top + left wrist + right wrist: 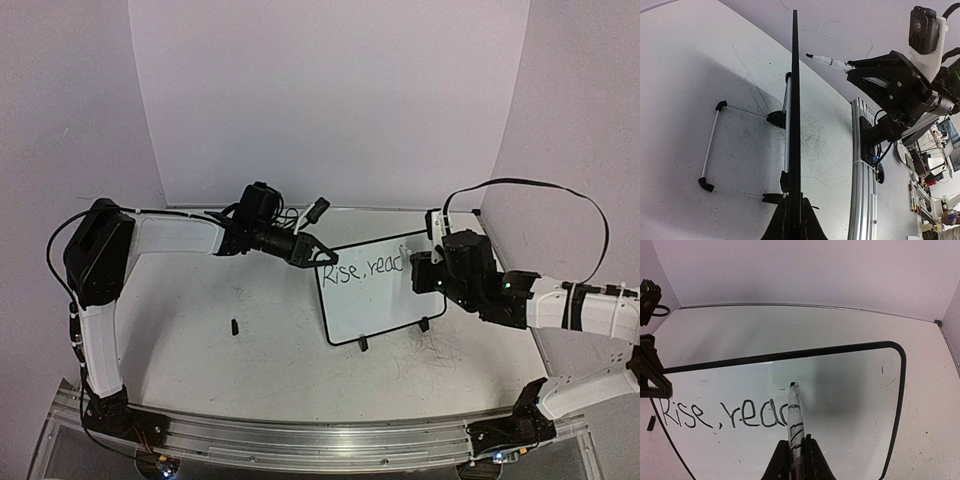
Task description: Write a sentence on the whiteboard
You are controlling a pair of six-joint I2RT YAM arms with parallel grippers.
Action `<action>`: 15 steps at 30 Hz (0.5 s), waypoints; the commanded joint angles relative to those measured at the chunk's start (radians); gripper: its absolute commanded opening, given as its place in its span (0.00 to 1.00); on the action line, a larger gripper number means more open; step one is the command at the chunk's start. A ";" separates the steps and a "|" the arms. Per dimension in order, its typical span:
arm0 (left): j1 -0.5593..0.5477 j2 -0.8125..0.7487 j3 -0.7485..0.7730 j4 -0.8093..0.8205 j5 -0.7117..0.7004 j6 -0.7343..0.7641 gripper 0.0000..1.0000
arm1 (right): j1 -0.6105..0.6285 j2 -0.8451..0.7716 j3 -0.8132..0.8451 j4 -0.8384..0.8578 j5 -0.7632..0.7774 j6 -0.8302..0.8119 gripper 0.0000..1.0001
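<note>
The whiteboard (pixel 385 310) stands tilted on its wire stand (pixel 712 145) in the middle of the table. Its sentence (pixel 360 270) reads "Rise, reac" in black, seen closer in the right wrist view as the sentence (pixel 725 415). My left gripper (pixel 318 255) is shut on the board's upper left edge; in its own view the whiteboard (pixel 795 100) runs edge-on between the left gripper (pixel 795 200). My right gripper (pixel 796 442) is shut on a white marker (pixel 795 415). The marker's black tip is held a little off the whiteboard (pixel 850 405) just past the last letter.
A small black cap (pixel 235 327) lies on the scuffed white table (pixel 200 330) left of the board. An aluminium rail (pixel 300 435) runs along the near edge. White walls close in the back and both sides.
</note>
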 commanded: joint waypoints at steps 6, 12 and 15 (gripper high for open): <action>-0.018 -0.040 -0.002 -0.030 0.019 0.014 0.00 | -0.031 0.042 0.059 0.034 0.043 -0.025 0.00; -0.018 -0.041 -0.001 -0.031 0.020 0.014 0.00 | -0.032 0.036 0.027 -0.007 0.008 0.000 0.00; -0.019 -0.040 0.000 -0.032 0.021 0.014 0.00 | -0.032 0.040 0.015 -0.028 -0.015 0.013 0.00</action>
